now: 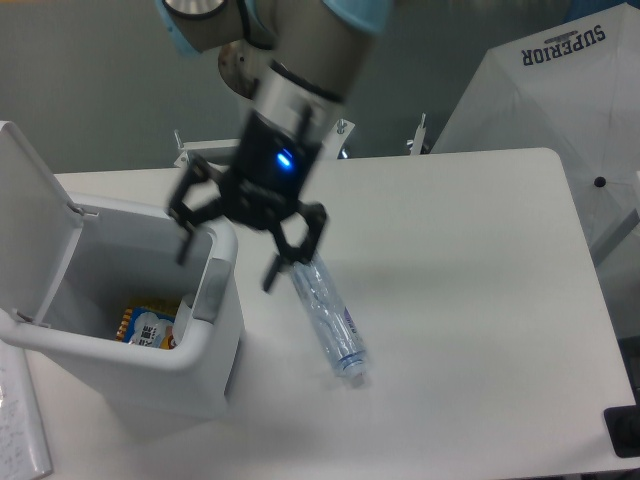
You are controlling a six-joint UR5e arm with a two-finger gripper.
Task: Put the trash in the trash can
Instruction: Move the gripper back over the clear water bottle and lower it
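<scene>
From the fixed camera we see our gripper [227, 260] spread wide and holding nothing, over the bin's [215, 345] far right corner. The crushed bottle [328, 318] lies flat on the table [470, 250], right of the bin. Inside the bin sits some colourful rubbish [150, 322].

The arm reaches down from the upper middle of the view, its wrist showing a blue light. The gripper [228, 268] points downward with its two fingers [275, 268] spread wide, holding nothing.
</scene>
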